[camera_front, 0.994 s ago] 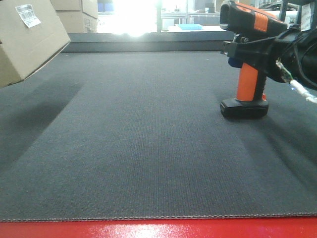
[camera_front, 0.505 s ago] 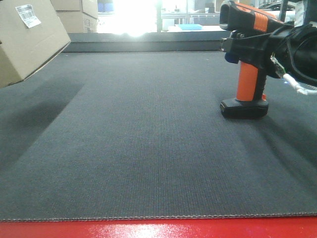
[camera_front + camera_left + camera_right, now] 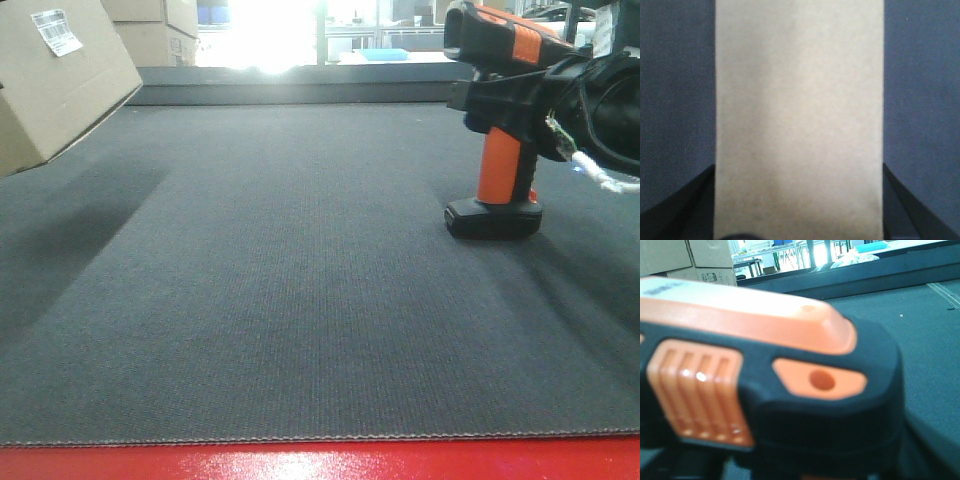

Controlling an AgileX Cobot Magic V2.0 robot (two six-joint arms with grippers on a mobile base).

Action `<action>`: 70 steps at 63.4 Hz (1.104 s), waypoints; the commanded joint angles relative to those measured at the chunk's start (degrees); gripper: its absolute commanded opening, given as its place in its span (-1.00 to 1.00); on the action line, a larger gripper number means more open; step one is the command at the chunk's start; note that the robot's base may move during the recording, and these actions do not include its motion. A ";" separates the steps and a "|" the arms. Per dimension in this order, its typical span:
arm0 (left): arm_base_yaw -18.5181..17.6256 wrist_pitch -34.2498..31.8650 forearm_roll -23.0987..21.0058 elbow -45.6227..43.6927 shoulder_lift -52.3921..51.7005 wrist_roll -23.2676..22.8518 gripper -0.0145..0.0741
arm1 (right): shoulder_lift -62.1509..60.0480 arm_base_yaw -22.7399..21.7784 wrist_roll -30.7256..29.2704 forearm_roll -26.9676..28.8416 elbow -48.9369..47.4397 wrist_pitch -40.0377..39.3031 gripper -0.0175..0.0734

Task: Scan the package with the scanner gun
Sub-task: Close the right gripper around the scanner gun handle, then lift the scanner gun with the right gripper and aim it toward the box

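Observation:
The package, a tan cardboard box (image 3: 60, 85) with a white label (image 3: 57, 30), hangs tilted above the mat at the far left. In the left wrist view the box (image 3: 799, 100) fills the space between my left gripper's (image 3: 799, 220) dark fingers (image 3: 695, 205), which press its two sides. The orange and black scanner gun (image 3: 497, 165) stands upright on its base at the right. My right gripper (image 3: 492, 100) is closed round its neck, just under the head. The scanner's head (image 3: 765, 365) fills the right wrist view, blurred.
A dark grey mat (image 3: 300, 300) covers the table, with a red edge (image 3: 320, 462) at the front. A raised ledge (image 3: 300, 92) runs along the back. Stacked cardboard boxes (image 3: 150, 25) stand behind it at the left.
My right gripper has shifted slightly at the scanner's neck, and a blue part seen beside the trigger is now mostly hidden. The scanner still stands on the mat. The box has not moved.

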 commanded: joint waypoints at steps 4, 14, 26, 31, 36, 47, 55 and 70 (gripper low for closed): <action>0.15 -0.51 -0.86 -0.48 -0.82 -0.10 -0.49 | -0.06 0.08 0.00 0.18 -0.17 -0.05 -0.23; 0.15 -0.51 -0.86 -0.48 -0.82 -0.10 -0.49 | -0.06 0.08 0.00 0.18 -0.17 -0.16 -0.39; 0.15 -0.51 -0.86 -0.48 -0.82 -0.10 -0.49 | -0.06 0.08 0.00 0.18 -0.17 -1.23 -0.39; 0.15 -0.51 -0.86 -0.48 -0.82 -0.10 -0.49 | -0.06 0.08 0.00 -1.24 -0.17 -2.82 -0.39; 0.15 -0.51 -0.86 -0.48 -0.82 -0.10 -0.49 | -0.06 0.08 -1.38 -4.76 -0.30 -4.84 -0.39; 0.15 -0.36 -0.86 -0.48 -0.82 -0.10 -0.49 | -0.82 0.08 -3.15 -6.99 -2.24 -2.96 -0.39; 0.15 0.19 -0.86 -0.48 -0.82 -0.10 -0.49 | -1.58 0.08 -9.56 -6.99 -4.27 -0.09 -0.39; 0.15 0.58 -0.86 -0.48 -0.82 -0.10 -0.49 | -2.03 0.13 -15.99 -6.98 -12.60 10.16 -0.39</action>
